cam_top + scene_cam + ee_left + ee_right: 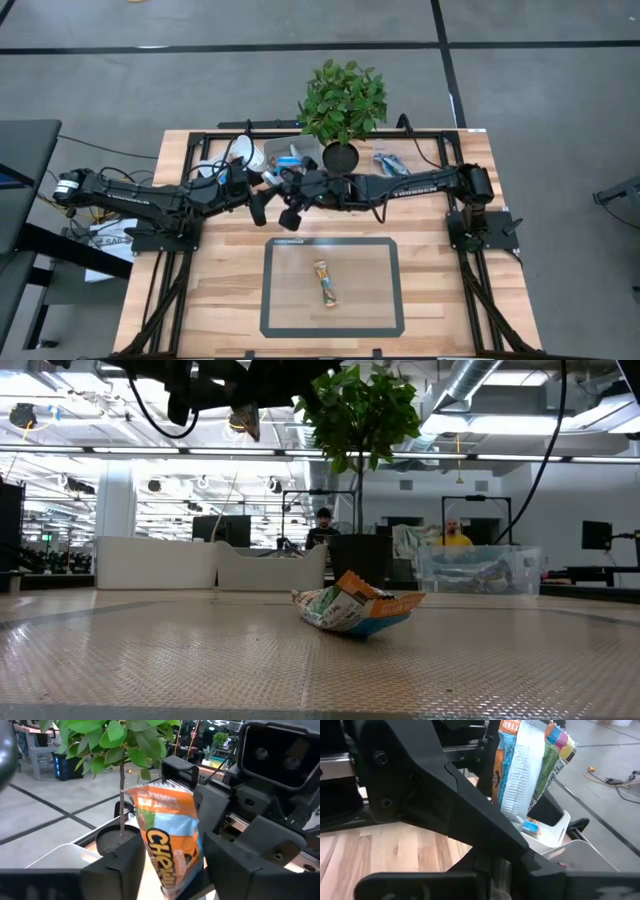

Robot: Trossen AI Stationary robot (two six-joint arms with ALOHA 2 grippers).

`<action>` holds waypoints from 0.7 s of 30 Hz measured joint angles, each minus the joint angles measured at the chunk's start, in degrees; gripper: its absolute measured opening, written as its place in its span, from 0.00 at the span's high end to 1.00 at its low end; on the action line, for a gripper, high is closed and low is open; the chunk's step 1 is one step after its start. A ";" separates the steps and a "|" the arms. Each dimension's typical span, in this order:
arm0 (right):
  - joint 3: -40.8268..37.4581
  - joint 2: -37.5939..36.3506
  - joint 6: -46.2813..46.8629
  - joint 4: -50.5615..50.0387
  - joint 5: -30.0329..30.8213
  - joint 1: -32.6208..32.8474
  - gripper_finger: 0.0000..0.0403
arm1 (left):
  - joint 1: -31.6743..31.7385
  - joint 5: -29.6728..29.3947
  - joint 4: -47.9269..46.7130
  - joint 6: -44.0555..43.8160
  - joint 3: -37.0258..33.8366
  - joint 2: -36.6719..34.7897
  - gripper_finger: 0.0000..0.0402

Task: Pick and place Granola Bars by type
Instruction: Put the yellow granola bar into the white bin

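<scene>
One orange-and-blue foil granola bar [170,840] is held in the air between my two grippers, above the table's middle, short of the tubs. It also shows in the right wrist view [520,775] and hangs small at the top of the low view [246,422]. My left gripper [260,206] and my right gripper [291,216] meet there, the right one shut on it, the left one still closing. A second, crumpled bar [326,283] lies flat on the dark-framed mat [385,300]; the low view [358,610] shows it too. My left gripper has the bar's near end [172,880] between its two fingers [120,865], which stand against its two long edges. The bar stands up from the fingers, printed face toward the camera, clear of the table. My right gripper pinches the bar's crimped end [499,870] between its two fingers. The bar runs away from the fingers with its back seam [517,785] showing. It is clear of the table. The left arm's finger [470,820] crosses in front of part of it.
A potted plant [343,100] stands at the far middle. Translucent tubs stand along the far edge: a white one [246,155], one with blue bars [290,157] and one at the right [390,160]. People show in the room behind the table [322,525].
</scene>
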 joint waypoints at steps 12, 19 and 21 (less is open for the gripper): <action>0.00 0.00 0.02 -0.04 0.09 -0.02 0.90 | -0.06 -1.23 -0.45 3.06 0.02 0.00 0.78; 0.00 0.00 -2.22 -0.51 0.11 -0.04 0.89 | -0.04 -1.99 -1.59 4.57 0.02 0.00 0.86; 0.00 0.00 -2.74 -0.78 0.17 -0.04 0.88 | -0.05 -2.89 -2.05 5.15 0.02 0.00 0.88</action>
